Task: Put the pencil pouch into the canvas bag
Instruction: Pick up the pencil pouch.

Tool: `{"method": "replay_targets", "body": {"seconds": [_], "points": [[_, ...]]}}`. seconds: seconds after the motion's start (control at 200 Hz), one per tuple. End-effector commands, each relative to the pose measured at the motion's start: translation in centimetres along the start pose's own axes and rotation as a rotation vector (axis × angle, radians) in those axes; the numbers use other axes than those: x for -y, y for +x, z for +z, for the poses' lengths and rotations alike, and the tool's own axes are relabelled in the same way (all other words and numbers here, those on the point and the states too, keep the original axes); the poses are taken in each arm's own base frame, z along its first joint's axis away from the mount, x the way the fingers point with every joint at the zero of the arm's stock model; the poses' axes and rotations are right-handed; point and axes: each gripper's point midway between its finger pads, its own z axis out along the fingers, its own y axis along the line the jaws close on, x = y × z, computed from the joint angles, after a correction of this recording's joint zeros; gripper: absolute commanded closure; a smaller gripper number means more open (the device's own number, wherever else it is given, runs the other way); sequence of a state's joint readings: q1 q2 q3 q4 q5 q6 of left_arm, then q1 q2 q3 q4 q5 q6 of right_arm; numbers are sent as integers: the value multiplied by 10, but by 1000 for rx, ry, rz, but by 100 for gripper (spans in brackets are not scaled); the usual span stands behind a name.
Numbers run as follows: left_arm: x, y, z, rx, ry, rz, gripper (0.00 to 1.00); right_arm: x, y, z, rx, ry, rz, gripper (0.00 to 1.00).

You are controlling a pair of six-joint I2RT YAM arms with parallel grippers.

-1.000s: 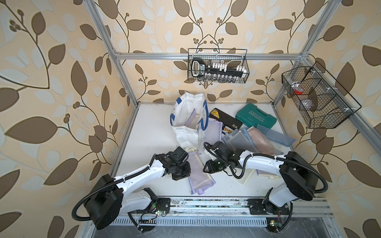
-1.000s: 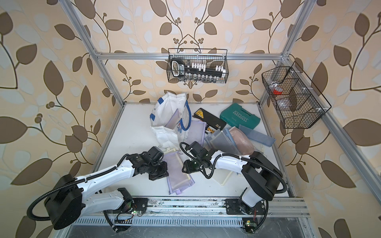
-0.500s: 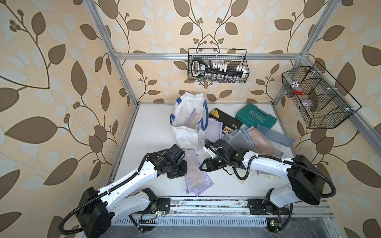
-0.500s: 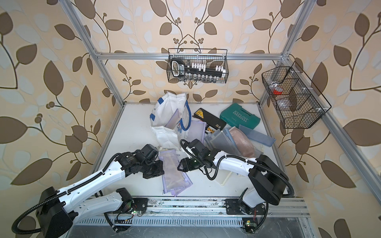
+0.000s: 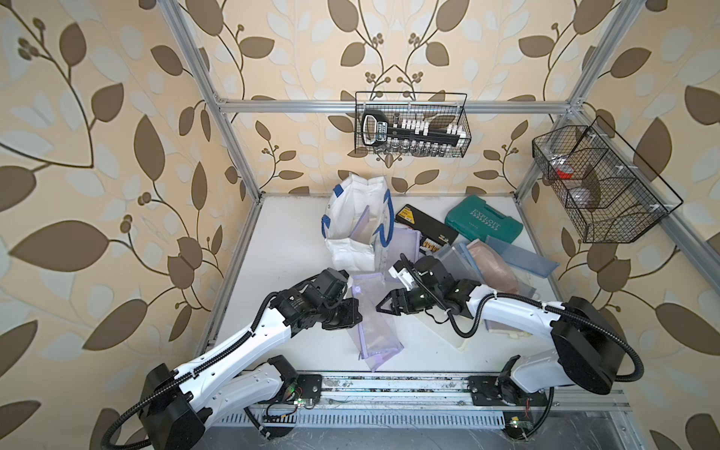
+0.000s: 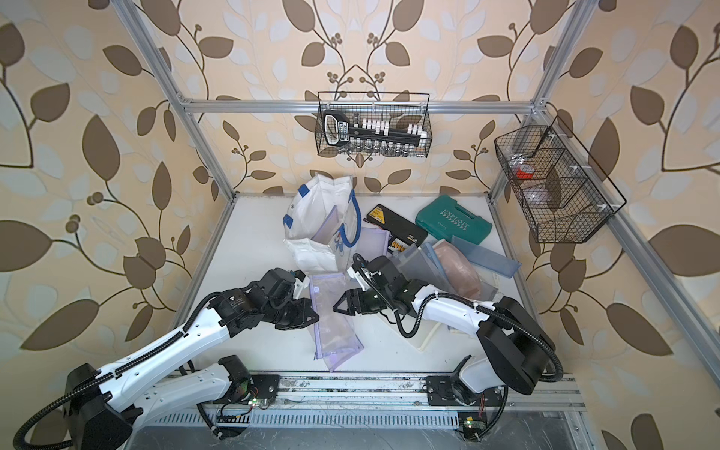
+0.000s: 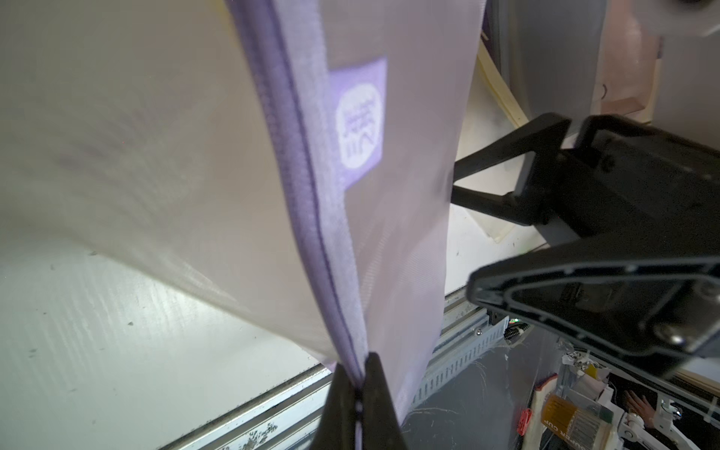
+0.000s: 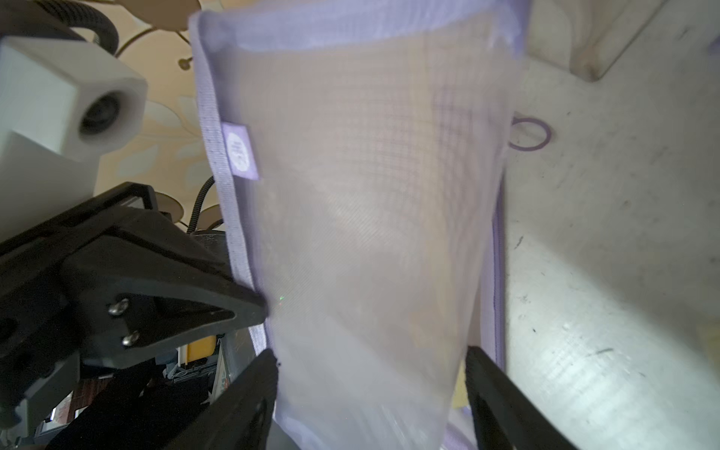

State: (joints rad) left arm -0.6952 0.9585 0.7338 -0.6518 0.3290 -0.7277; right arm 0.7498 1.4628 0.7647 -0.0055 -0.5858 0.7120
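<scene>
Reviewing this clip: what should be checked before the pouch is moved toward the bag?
1. Hold: left gripper shut on the pencil pouch edge: ok.
2. Other arm: right gripper jaws open, pouch between them; whether it touches: cannot tell.
3. Target: canvas bag upright, mouth open: ok.
4. Room: another pouch already inside the bag: yes.
5. Pouch clear of the table: cannot tell.

The translucent, purple-trimmed pencil pouch point(image 8: 362, 218) fills the view over the white table point(image 8: 604, 272). The right gripper point(image 8: 370, 354) straddles it, fingers spread wide. The left gripper point(image 8: 253, 307) pinches its trimmed edge.
</scene>
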Motion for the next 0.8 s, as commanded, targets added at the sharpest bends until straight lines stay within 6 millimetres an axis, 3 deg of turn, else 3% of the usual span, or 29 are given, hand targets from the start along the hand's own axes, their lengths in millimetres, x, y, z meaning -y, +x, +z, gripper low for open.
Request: {"method": "replay_targets", "body": {"seconds": [0.0, 0.375, 0.545, 0.69, 0.795], "points": [[29, -8, -12, 40, 112, 78, 100, -4, 5, 3, -15, -53, 18, 28], [26, -15, -3, 48, 82, 70, 100, -29, -7, -16, 62, -124, -45, 78], [9, -21, 8, 36, -33, 26, 41, -14, -9, -34, 109, -54, -30, 94], [7, -21, 3, 40, -52, 17, 17, -2, -9, -54, 152, 1, -19, 100], [35, -16, -11, 36, 92, 86, 7, -8, -6, -70, 185, -4, -59, 100]]}}
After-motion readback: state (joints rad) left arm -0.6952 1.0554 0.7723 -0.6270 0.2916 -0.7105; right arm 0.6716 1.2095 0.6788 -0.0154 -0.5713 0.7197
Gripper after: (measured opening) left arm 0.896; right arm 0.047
